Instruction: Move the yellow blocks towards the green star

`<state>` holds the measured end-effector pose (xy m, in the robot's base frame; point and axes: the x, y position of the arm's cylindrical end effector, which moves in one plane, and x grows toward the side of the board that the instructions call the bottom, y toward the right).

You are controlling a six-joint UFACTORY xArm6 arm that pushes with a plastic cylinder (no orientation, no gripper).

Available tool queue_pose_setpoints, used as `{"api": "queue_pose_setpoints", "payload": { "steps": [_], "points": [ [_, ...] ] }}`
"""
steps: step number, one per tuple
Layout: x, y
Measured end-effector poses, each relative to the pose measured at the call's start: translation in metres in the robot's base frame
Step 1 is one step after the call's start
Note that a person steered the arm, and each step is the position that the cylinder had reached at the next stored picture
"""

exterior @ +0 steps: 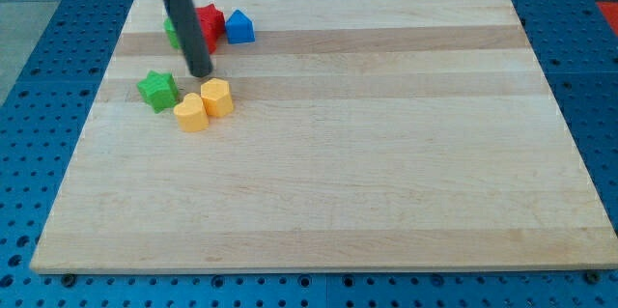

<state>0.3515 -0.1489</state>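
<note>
The green star (157,89) lies near the board's upper left. Two yellow blocks sit just to its right: a yellow heart-like block (191,113) touching or nearly touching the star's lower right, and a yellow hexagon-like block (217,98) against that one's upper right. My tip (201,73) stands just above the yellow hexagon block and to the upper right of the star, apart from both by a small gap.
Behind the rod at the board's top left are a red block (210,21), a blue house-shaped block (239,27) and a green block (172,33) partly hidden by the rod. The wooden board (386,154) rests on a blue perforated table.
</note>
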Motion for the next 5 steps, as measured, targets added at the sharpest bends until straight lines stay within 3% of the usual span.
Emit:
{"api": "queue_pose_setpoints", "payload": {
  "steps": [2,5],
  "points": [
    [0.039,0.067],
    [0.058,0.041]
  ]
}}
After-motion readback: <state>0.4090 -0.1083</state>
